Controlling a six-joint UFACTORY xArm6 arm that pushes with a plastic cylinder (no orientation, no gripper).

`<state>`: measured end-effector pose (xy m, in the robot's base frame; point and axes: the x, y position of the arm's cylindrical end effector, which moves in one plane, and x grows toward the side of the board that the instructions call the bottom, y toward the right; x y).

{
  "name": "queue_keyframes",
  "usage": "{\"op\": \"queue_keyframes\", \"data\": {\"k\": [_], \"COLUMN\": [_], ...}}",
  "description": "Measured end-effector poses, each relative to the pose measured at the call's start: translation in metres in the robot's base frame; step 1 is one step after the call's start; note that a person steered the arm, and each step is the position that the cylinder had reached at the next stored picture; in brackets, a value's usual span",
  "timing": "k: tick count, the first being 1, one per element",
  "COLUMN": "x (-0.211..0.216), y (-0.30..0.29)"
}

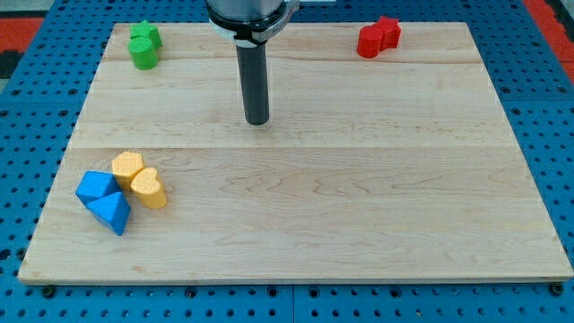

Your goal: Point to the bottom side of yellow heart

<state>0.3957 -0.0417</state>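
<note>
The yellow heart lies on the wooden board at the view's lower left. A second yellow block, roughly hexagonal, touches it at its upper left. Two blue blocks sit to their left: a blue block and a blue triangle below it. My tip is the lower end of the dark rod, in the upper middle of the board. It stands well to the upper right of the yellow heart, apart from every block.
Two green blocks sit together at the board's top left corner. Two red blocks sit together at the top right. A blue perforated table surrounds the board.
</note>
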Motion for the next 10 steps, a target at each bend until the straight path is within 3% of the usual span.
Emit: {"op": "queue_keyframes", "data": {"k": [2, 5, 10], "x": [0.0, 0.0, 0.0], "y": [0.008, 0.07, 0.092]}}
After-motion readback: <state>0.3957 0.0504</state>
